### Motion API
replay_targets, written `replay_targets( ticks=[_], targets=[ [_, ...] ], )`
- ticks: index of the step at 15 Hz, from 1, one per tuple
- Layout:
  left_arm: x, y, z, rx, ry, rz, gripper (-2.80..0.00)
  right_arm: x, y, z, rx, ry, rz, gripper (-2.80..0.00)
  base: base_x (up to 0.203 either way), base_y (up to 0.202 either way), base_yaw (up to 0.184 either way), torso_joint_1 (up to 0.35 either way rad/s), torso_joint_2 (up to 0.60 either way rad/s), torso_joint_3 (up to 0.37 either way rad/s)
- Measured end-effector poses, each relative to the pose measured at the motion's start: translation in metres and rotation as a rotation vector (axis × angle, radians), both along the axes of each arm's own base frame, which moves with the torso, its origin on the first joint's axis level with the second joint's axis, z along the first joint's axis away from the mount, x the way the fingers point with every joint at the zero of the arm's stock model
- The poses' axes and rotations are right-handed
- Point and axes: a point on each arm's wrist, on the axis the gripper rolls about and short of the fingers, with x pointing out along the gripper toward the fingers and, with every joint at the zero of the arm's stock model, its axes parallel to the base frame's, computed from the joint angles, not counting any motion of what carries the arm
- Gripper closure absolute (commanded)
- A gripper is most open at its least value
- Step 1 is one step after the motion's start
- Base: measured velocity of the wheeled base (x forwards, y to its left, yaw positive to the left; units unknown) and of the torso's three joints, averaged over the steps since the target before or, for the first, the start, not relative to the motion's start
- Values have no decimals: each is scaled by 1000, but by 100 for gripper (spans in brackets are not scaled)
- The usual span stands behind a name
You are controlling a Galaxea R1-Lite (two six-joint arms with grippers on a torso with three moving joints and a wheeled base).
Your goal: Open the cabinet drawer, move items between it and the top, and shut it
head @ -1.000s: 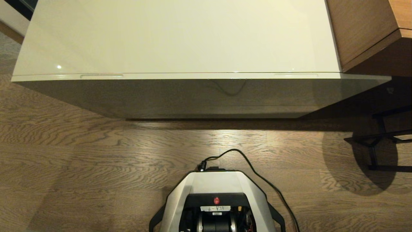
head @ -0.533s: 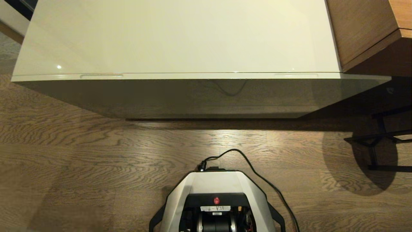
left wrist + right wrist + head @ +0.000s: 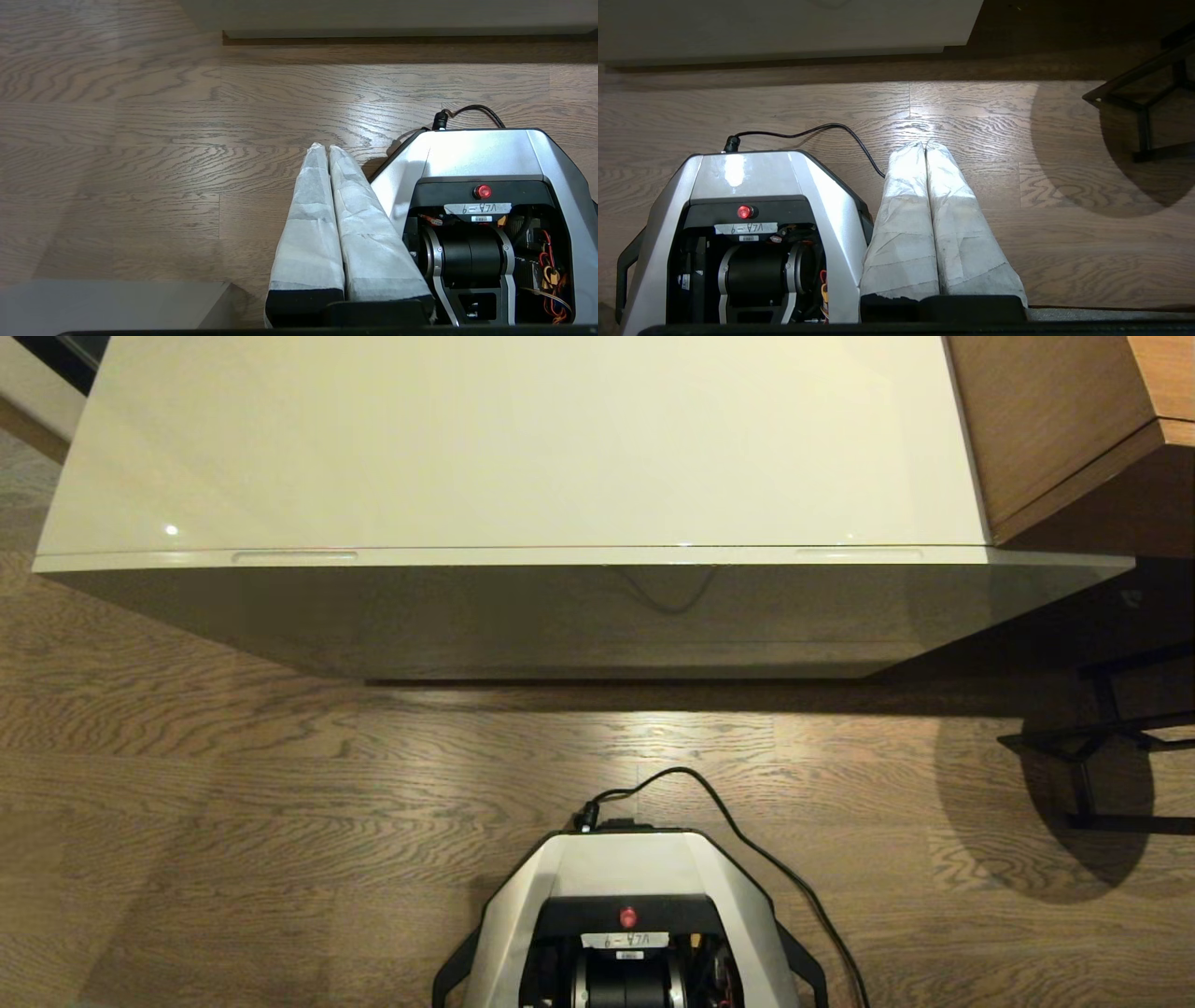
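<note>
The low cabinet's glossy cream-white top [image 3: 523, 439] fills the upper head view and is bare. Beneath its front edge the cabinet drawer [image 3: 597, 556] is pushed in, with two slim slots, one on the left [image 3: 294, 557] and one on the right [image 3: 857, 553]. No items show anywhere. My left gripper [image 3: 326, 147] hangs parked beside my base, its white-wrapped fingers pressed together with nothing between them. On the other side of the base my right gripper [image 3: 925, 143] is shut and empty too. Neither arm appears in the head view.
My base [image 3: 627, 905] stands on the wooden floor [image 3: 233, 784] in front of the cabinet, with a black cable [image 3: 747, 840] trailing to the right. Brown wooden furniture [image 3: 1064, 429] adjoins the cabinet's right end. A black metal frame [image 3: 1111, 737] stands on the floor at the right.
</note>
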Motion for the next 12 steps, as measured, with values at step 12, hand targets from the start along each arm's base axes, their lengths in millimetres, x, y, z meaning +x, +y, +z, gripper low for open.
replay_targets(
  ticks=[12],
  targets=[
    [0,0,0,0,0,-2,0,0,0,0,0,0,0,0,0,0,0,0,0,0]
  ],
)
